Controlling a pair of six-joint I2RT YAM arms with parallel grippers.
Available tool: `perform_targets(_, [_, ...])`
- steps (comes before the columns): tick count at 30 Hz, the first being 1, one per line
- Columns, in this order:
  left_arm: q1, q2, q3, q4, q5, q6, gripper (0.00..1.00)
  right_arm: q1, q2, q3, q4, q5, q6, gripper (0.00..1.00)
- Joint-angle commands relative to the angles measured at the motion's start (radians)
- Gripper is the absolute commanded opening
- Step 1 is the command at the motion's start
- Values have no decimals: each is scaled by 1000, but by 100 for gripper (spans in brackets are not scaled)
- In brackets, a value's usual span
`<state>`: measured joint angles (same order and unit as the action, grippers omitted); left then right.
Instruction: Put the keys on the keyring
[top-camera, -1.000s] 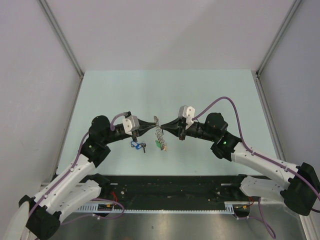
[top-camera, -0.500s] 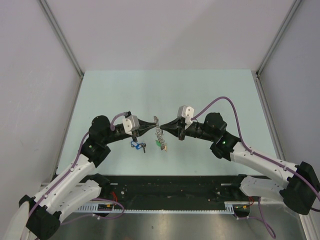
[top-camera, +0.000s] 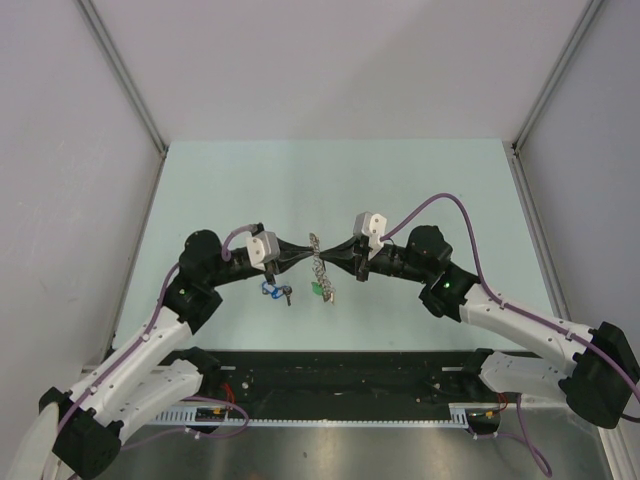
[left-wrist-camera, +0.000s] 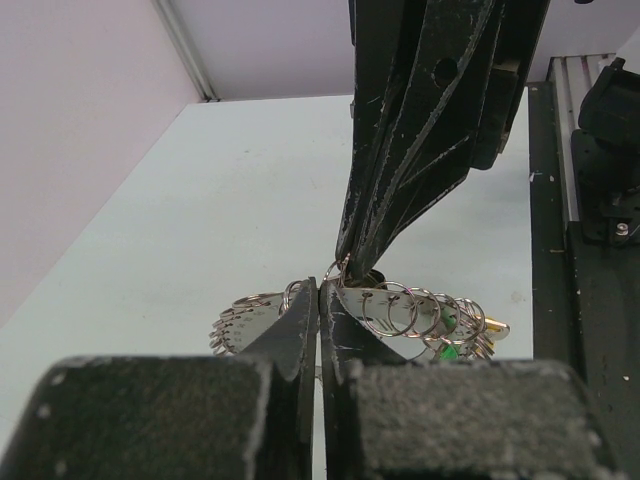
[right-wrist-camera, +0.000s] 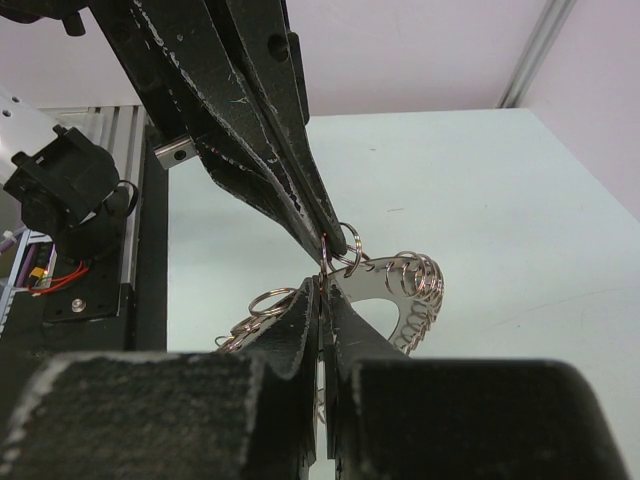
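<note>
The keyring (top-camera: 318, 268), a grey metal ring fringed with small silvery rings and with green and yellow tags, hangs above the table between both grippers. My left gripper (top-camera: 308, 245) is shut on its top from the left. My right gripper (top-camera: 322, 247) is shut on it from the right, tip to tip. The left wrist view shows my left gripper (left-wrist-camera: 320, 290) closed on the keyring (left-wrist-camera: 395, 305). The right wrist view shows my right gripper (right-wrist-camera: 322, 290) closed on the keyring (right-wrist-camera: 400, 285). The keys (top-camera: 275, 291), one blue-tagged and one black-tagged, lie below the left gripper.
The pale green table (top-camera: 400, 180) is walled by grey panels at the back and sides. A black rail with cables (top-camera: 340, 375) runs along the near edge between the arm bases.
The right gripper has stayed in place. The keyring stays held between both, and the keys have not moved.
</note>
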<state>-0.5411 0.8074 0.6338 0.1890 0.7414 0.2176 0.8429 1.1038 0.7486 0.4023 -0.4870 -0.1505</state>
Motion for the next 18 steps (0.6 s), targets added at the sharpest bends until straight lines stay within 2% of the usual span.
perform_targets(1, [-6, -1, 18, 53, 55, -12, 1, 7, -2, 40, 56, 4, 5, 0])
perform_targets(18, [-23, 18, 47, -20, 9, 29, 0, 12, -27, 40, 61, 5, 20, 0])
